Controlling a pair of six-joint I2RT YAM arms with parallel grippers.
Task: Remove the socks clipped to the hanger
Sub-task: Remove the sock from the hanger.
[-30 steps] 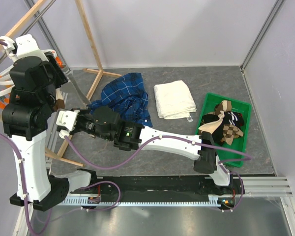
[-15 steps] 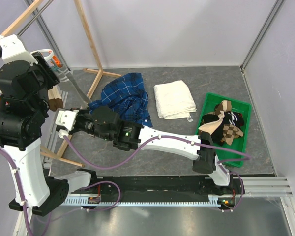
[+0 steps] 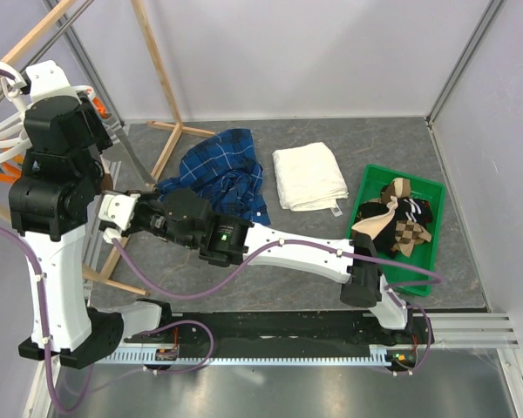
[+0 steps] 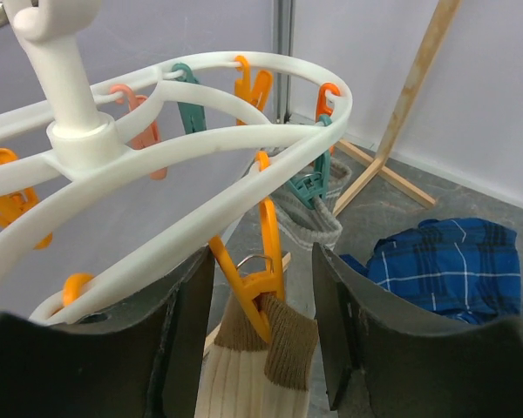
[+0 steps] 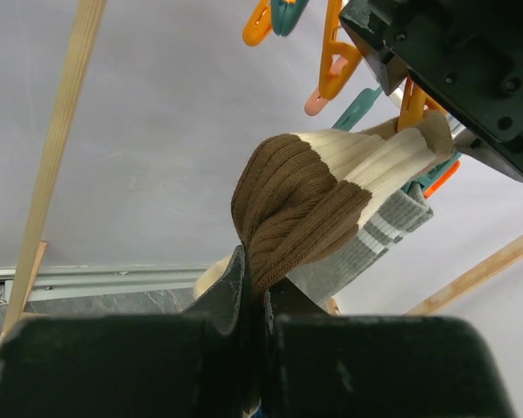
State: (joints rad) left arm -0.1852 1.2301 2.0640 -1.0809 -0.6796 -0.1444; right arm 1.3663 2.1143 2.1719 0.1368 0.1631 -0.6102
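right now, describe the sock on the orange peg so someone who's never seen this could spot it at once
Find the white round hanger at the table's left edge. Under its rim an orange peg grips a ribbed cream sock with a brown cuff. The grey sock behind it has pale stripes and hangs from a teal peg.

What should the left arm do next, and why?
Probably close the left tool on the orange peg to squeeze it open: its fingers straddle the peg pinning the brown-and-cream sock to the hanger, while the right tool pinches the sock's toe.
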